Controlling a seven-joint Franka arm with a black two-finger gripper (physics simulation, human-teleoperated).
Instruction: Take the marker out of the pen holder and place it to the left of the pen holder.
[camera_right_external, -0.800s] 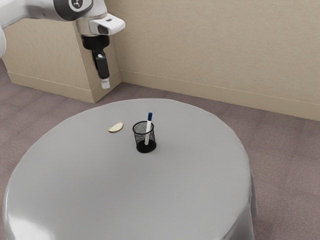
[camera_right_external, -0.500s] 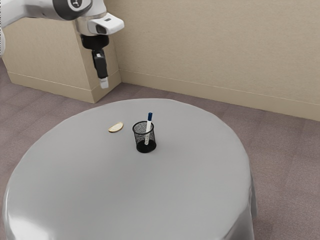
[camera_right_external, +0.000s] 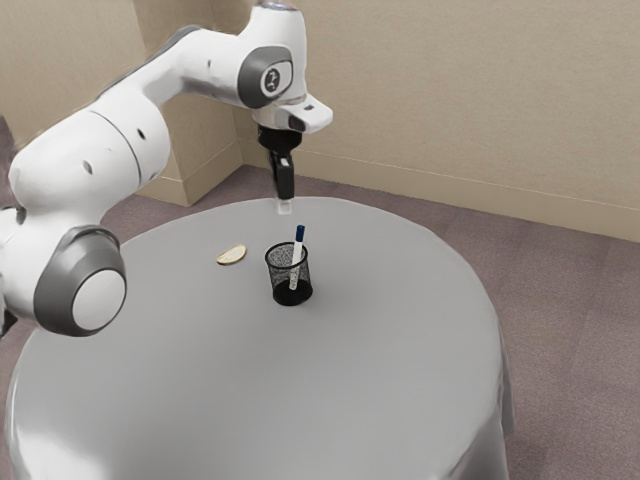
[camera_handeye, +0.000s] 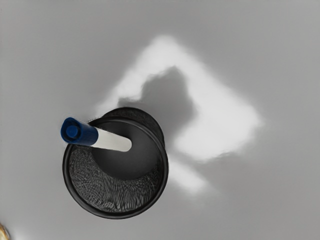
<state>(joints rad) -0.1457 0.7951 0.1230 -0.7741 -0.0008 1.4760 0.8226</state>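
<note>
Pen holder (camera_right_external: 281, 277) upright on table (camera_right_external: 250, 400), toward far side of tabletop as exterior view sees it. Marker (camera_right_external: 298, 250) in pen holder, tilted, lower end inside, upper end sticking out past rim. Slice (camera_right_external: 232, 255) flat on table, to exterior view's left of pen holder and a bit farther back, near but not touching. Gripper (camera_right_external: 285, 207) above table, close over pen holder and marker, apart from both. Arm (camera_right_external: 120, 150) comes in from exterior view's left. Wall (camera_right_external: 450, 100) behind table, floor (camera_right_external: 570, 320) between table and wall and at exterior view's right of table
</note>
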